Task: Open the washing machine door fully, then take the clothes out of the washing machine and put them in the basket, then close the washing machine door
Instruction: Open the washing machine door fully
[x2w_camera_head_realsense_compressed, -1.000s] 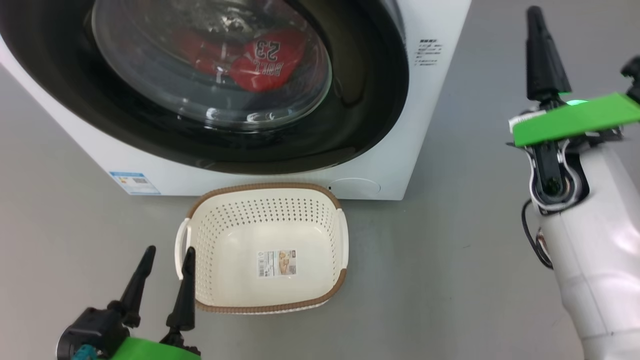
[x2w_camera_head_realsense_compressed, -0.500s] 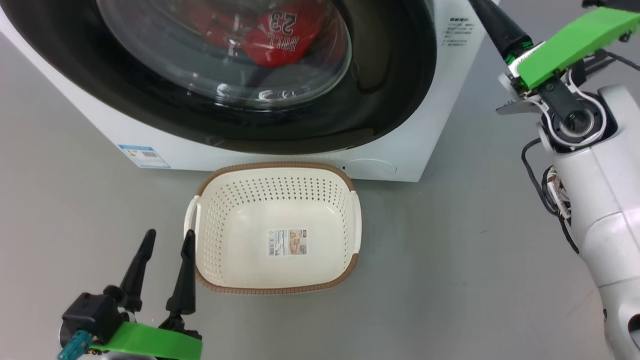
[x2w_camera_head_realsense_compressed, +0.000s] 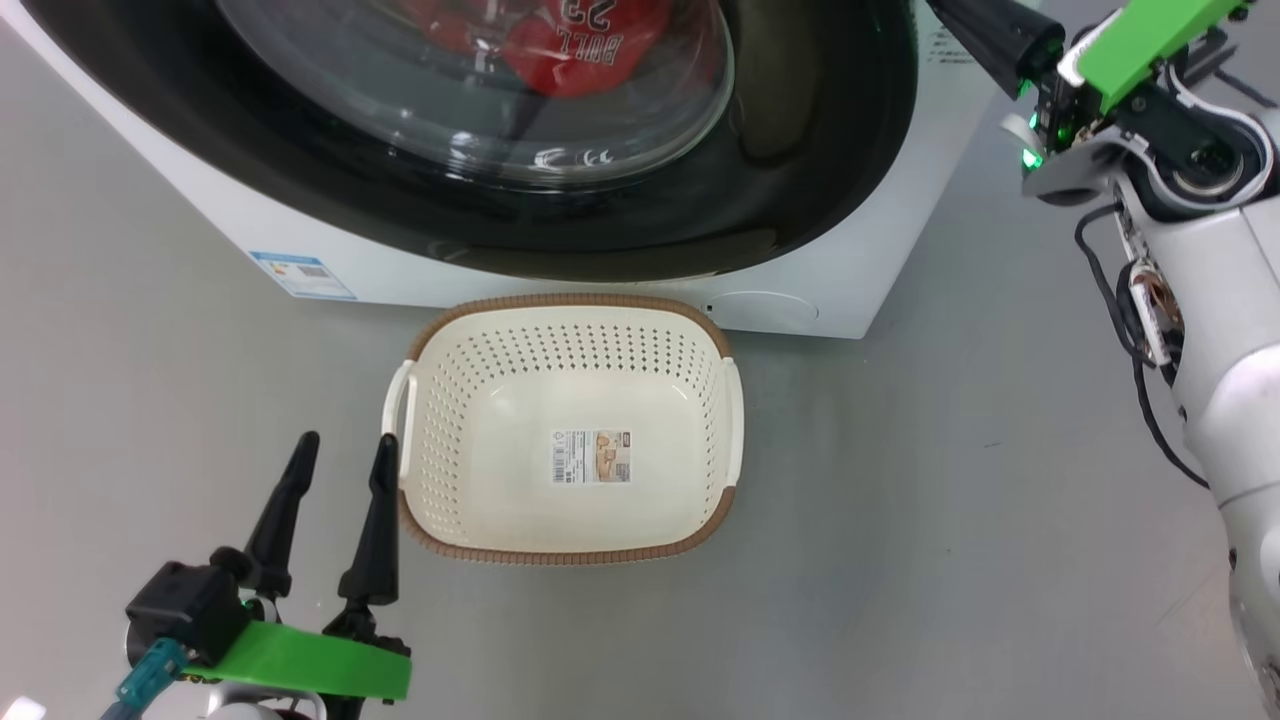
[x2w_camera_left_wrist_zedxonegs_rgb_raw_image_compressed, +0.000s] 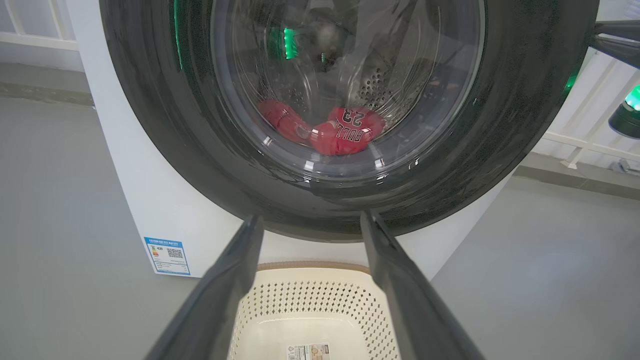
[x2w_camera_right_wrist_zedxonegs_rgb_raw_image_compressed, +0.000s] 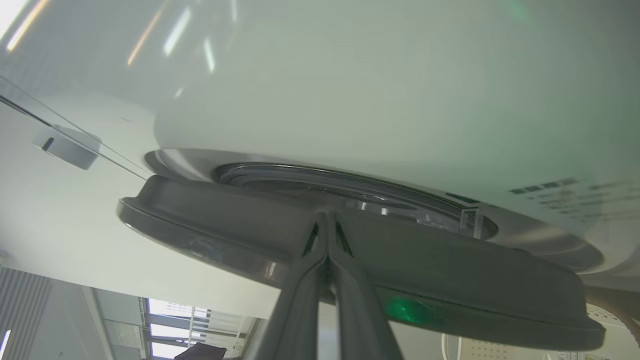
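The washing machine (x2w_camera_head_realsense_compressed: 850, 290) stands ahead, its door (x2w_camera_head_realsense_compressed: 800, 150) a wide black rim around a glass bowl. Red clothes (x2w_camera_head_realsense_compressed: 590, 50) lie behind the glass, also clothes (x2w_camera_left_wrist_zedxonegs_rgb_raw_image_compressed: 345, 132) in the left wrist view. The cream basket (x2w_camera_head_realsense_compressed: 570, 300) sits on the floor in front of it and holds no clothes. My left gripper (x2w_camera_head_realsense_compressed: 345, 445) hovers open just left of the basket. My right gripper (x2w_camera_right_wrist_zedxonegs_rgb_raw_image_compressed: 327, 217) is shut on nothing, tips at the edge of the door's rim (x2w_camera_right_wrist_zedxonegs_rgb_raw_image_compressed: 450, 270), where a narrow gap to the white front shows. Its fingers (x2w_camera_head_realsense_compressed: 985, 35) reach the door's right side.
Grey floor (x2w_camera_head_realsense_compressed: 950, 520) lies open to the right of the basket and around the machine. A blue label (x2w_camera_head_realsense_compressed: 300, 275) and a round cover (x2w_camera_head_realsense_compressed: 765, 305) sit low on the machine's front. A white rail (x2w_camera_left_wrist_zedxonegs_rgb_raw_image_compressed: 575, 145) runs along the wall behind.
The head camera has shifted, so machine and basket sit differently in the picture. My right arm has swung from pointing up beside the machine to the door's right edge. The left gripper stays put.
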